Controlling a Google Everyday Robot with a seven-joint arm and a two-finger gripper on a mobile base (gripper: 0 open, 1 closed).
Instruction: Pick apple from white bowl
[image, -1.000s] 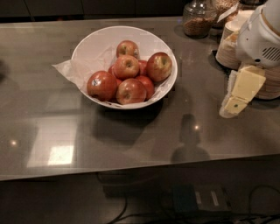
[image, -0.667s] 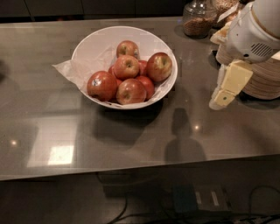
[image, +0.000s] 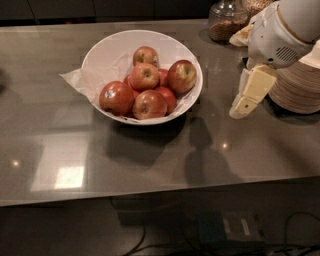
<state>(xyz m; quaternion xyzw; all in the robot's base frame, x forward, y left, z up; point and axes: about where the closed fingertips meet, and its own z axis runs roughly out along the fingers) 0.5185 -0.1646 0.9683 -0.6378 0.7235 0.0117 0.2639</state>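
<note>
Grey counter (image: 45, 140) across the whole frame, with a bright square glare (image: 70, 177) at lower left; left of centre, in the upper half, a white bowl (image: 102, 47) standing on it, round and glossy; crumpled paper liner (image: 75, 80) poking out over the bowl's left rim; inside, a heap of red apples. At the heap's left, a sticker apple (image: 116, 97), its white label turned toward the upper left; just right of it, by the front rim, a front apple (image: 149, 104) with yellow around the stem; above these a middle apple (image: 144, 76), paler and streaked, and a back apple (image: 145, 56) highest in the frame; at the heap's right edge the apple (image: 181, 76), large and dark red with a yellow-green patch at the stem dimple, lying by the bowl's right wall, touching its neighbours, apart from the gripper. Below and right of the bowl, a dark shadow (image: 200, 150) on the counter. Farther right, the gripper (image: 240, 111), cream-coloured, tilted down and left from a white arm (image: 280, 35) at upper right; over the counter, right of the bowl's rim and clear of it; fully open. At the top, left of the arm, a glass jar (image: 225, 22) with brown contents; at the right edge, a stack of beige bowls (image: 300, 90), partly hidden behind the arm.
</note>
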